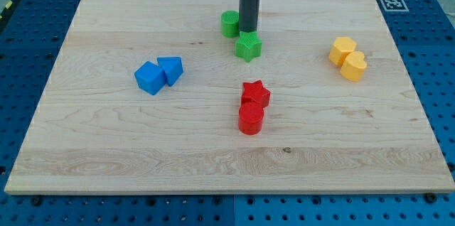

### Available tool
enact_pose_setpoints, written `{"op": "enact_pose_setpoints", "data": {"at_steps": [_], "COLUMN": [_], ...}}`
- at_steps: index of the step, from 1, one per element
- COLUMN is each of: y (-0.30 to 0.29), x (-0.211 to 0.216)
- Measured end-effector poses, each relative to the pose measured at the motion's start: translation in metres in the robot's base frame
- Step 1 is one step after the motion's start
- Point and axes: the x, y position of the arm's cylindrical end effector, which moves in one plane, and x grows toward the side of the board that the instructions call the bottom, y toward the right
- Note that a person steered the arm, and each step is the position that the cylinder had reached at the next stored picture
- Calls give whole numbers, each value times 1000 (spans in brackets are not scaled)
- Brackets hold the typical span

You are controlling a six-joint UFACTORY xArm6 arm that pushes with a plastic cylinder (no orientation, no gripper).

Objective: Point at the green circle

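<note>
Since my tip (247, 31) has no jaws and rests at three o'clock of the small green plastic cylinder (229, 23), that light, slippery block needs only nearness, no grip.

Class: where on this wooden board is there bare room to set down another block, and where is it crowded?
Bare: the strip along the view's bottom below the red cylinder, and the view's top-left corner above the blue blocks. Crowded: top middle, where my tip stands between the green circle and green star.
</note>
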Motion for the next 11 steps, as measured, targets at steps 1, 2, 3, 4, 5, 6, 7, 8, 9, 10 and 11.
{"op": "enact_pose_setpoints", "data": {"at_steps": [1, 2, 3, 4, 5, 6, 7, 8, 9, 10, 11], "y": [3, 3, 3, 3, -7, -62, -111, -88, -76, -54, -41], "x": [26, 54, 84, 73, 47, 13, -65, -103, -86, -46, -42]}}
